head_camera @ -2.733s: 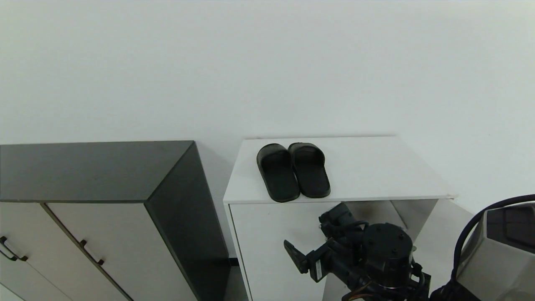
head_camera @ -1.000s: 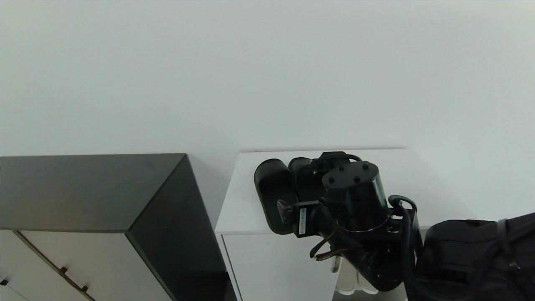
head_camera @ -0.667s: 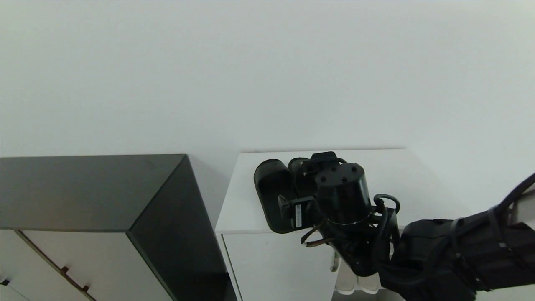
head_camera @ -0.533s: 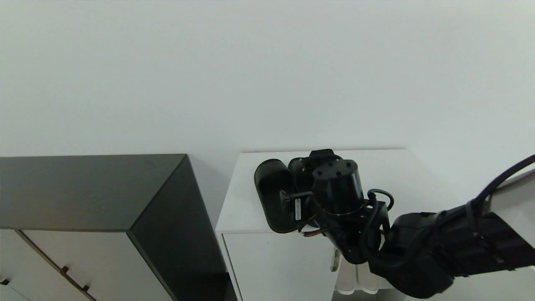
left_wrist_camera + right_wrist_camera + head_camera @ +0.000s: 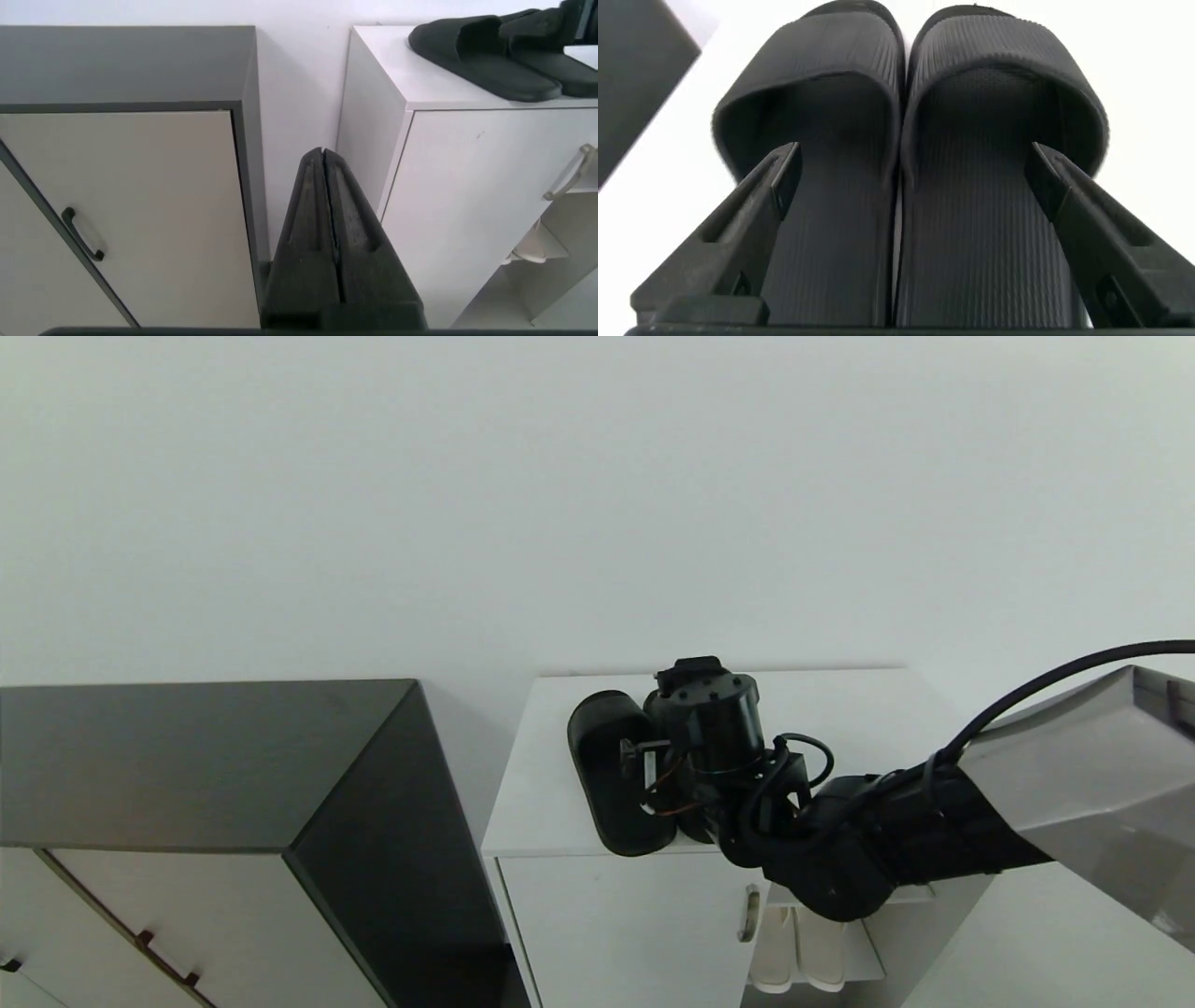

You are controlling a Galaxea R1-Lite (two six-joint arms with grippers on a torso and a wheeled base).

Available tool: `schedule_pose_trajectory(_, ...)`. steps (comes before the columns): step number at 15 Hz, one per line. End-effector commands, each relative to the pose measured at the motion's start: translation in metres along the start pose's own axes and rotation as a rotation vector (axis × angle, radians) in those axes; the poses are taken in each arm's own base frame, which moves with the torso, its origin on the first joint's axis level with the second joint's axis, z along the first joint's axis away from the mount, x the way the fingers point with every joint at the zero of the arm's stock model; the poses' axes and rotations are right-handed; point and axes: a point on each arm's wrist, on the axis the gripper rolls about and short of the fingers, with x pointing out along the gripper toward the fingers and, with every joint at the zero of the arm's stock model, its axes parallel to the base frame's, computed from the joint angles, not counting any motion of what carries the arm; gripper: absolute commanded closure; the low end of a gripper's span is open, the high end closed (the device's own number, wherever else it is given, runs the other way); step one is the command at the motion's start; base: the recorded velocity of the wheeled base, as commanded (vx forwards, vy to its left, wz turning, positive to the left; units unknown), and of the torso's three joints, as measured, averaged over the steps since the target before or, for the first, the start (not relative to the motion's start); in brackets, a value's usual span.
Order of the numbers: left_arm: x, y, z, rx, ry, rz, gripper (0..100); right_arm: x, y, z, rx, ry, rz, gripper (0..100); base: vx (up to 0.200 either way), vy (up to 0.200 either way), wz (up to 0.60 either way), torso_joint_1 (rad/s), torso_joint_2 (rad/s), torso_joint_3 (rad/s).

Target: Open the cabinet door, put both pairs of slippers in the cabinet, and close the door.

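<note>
- The black slippers lie side by side and touching on top of the white cabinet, toward its left edge. Their heels are at the front edge.
- The right tool is spread wide and straddles the pair, with one finger outside each slipper. Neither finger seems to press yet.
- The step in hand looks like gripping both slippers as one bundle.
- To do it well, keep the fingers low along the soles' outer sides, below the straps. Close evenly, so that neither slipper is pushed aside or rides up over the other.
- The foam will likely give, so squeeze until the inner edges are firmly pressed together. A loose hold could drop one slipper.
- Lift straight up clear of the front edge before swinging toward the open right side.
- The white slippers already sit there on a shelf inside, so aim for free room beside or above them.
- The left tool is closed with nothing in it. It hangs low in front of the gap between the dark cabinet and the white one.
</note>
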Motion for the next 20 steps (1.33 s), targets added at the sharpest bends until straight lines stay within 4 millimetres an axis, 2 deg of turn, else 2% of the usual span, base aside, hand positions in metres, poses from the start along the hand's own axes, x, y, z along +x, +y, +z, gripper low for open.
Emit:
schedule_pose_trajectory(1, 0.0, 0.0, 0.0, 0.0, 0.001, 0.0, 100, 0.013, 0.007, -0.007, -0.009, 0.014, 0.0, 0, 0.0, 0.0, 0.0, 0.0, 0.0, 0.0)
schedule_pose_trajectory(4, 0.0, 0.0, 0.0, 0.0, 0.001, 0.0, 100, 0.032, 0.013, -0.011, -0.004, 0.007, -0.007, 0, 0.0, 0.0, 0.0, 0.0, 0.0, 0.0)
schedule_pose_trajectory(7, 0.0, 0.0, 0.0, 0.0, 0.001, 0.002, 100, 0.051, 0.007, -0.004, 0.009, -0.001, -0.039, 0, 0.0, 0.0, 0.0, 0.0, 0.0, 0.0)
schedule_pose_trajectory(8, 0.0, 0.0, 0.0, -0.002, 0.001, 0.002, 100, 0.053, 0.006, -0.003, 0.01, -0.004, -0.043, 100, 0.0, 0.0, 0.0, 0.0, 0.0, 0.0)
schedule_pose_trajectory(13, 0.0, 0.0, 0.0, -0.002, 0.001, 0.002, 100, 0.054, 0.01, -0.002, 0.013, -0.012, -0.039, 100, 0.0, 0.0, 0.0, 0.0, 0.0, 0.0)
schedule_pose_trajectory(15, 0.0, 0.0, 0.0, -0.002, 0.001, 0.002, 100, 0.047, 0.014, 0.002, 0.014, -0.019, -0.027, 100, 0.0, 0.0, 0.0, 0.0, 0.0, 0.0)
schedule_pose_trajectory(18, 0.0, 0.0, 0.0, -0.003, 0.001, 0.003, 100, 0.026, 0.016, 0.012, 0.013, -0.024, -0.004, 100, 0.0, 0.0, 0.0, 0.0, 0.0, 0.0)
schedule_pose_trajectory(20, 0.0, 0.0, 0.0, -0.003, 0.001, 0.003, 100, 0.003, 0.006, 0.021, 0.012, -0.016, 0.009, 100, 0.0, 0.0, 0.0, 0.0, 0.0, 0.0)
